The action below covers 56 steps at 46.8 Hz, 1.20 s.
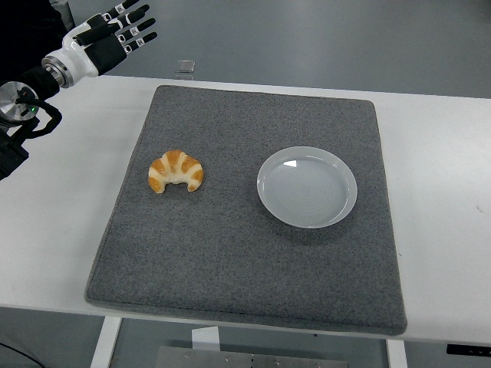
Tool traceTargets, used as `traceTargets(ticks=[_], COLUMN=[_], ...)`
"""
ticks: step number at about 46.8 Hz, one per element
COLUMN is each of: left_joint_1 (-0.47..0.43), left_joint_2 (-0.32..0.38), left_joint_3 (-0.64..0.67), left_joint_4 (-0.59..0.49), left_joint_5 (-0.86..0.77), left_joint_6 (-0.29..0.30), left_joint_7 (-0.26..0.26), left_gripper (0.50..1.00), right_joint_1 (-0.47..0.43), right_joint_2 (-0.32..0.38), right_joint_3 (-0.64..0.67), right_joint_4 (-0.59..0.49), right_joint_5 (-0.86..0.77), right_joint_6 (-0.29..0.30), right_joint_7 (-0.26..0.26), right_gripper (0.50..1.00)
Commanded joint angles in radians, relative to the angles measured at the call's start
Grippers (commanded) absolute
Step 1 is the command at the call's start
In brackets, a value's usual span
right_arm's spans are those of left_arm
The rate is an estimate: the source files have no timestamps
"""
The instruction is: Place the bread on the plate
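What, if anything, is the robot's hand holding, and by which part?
Nothing. The left hand is raised with fingers spread, far from the croissant, which lies untouched on the grey mat.

White table (445,192) with grey felt mat (253,253), over plain grey floor (322,38).

head view: high on the robot's side, facing forward and down | range: mid-distance, whole grey mat (245,253) in frame on the white table (445,230) | near table edge at bottom, floor beyond far edge (top) | left hand (111,34) enters far left | single view, nothing shared
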State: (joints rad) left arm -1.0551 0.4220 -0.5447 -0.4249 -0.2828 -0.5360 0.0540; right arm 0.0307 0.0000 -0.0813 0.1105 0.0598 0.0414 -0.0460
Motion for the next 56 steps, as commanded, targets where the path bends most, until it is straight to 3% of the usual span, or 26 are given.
traceTargets(ticks=[1, 33, 46, 56], left_joint_1=[0.0, -0.013, -0.014, -0.023], left_joint_2=[0.001, 0.012, 0.067, 0.118], left_joint_3=[0.0, 0.0, 0.003, 0.0], left_joint_4=[0.0, -0.003, -0.009, -0.017], left_joint_5=[0.002, 0.002, 0.063, 0.181], left_joint_6=[-0.001, -0.002, -0.075, -0.075], left_joint_7=[0.0, -0.013, -0.013, -0.013], left_gripper=[0.994, 0.994, 0.994, 0.994], right_joint_1=[0.0, 0.0, 0.0, 0.0], right_joint_2=[0.0, 0.0, 0.0, 0.0], right_joint_3=[0.0, 0.0, 0.0, 0.0], right_joint_4=[0.0, 0.0, 0.0, 0.0], right_joint_5=[0.0, 0.0, 0.0, 0.0], right_joint_6=[0.0, 0.0, 0.0, 0.0], right_joint_7=[0.0, 0.0, 0.0, 0.0], right_gripper=[0.952, 0.952, 0.952, 0.952])
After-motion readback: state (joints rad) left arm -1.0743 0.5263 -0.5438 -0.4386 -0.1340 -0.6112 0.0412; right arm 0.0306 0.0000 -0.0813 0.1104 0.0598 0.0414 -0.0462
